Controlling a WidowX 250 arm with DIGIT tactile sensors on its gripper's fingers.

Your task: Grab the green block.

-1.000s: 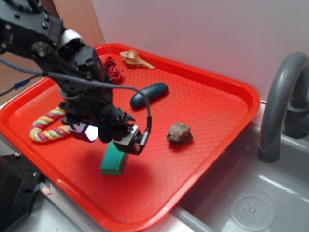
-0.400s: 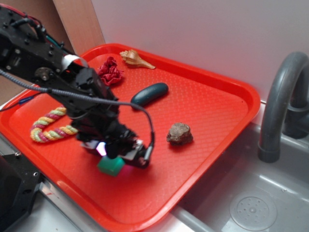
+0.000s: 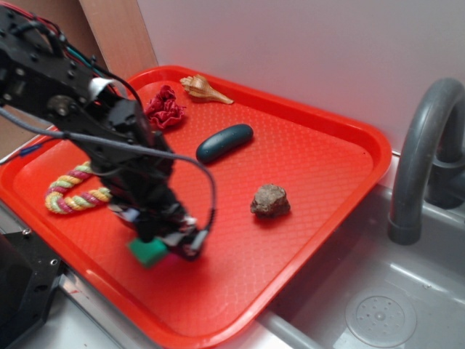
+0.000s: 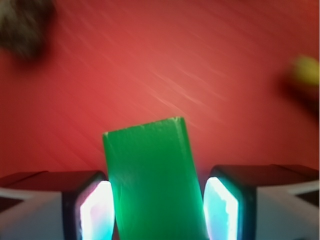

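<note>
Wrist view: small green rectangular matte block (image 4: 150, 180) standing between the two lit pads (image 4: 95, 210) of the black gripper (image 4: 156, 210), jaws closed against its sides, block held. Exterior view: block (image 3: 149, 251) near the front-left edge of the red plastic tray (image 3: 320, 145), apparently resting on it. Recommended: keep hold of the slightly skewed block by its flat sides.
</note>
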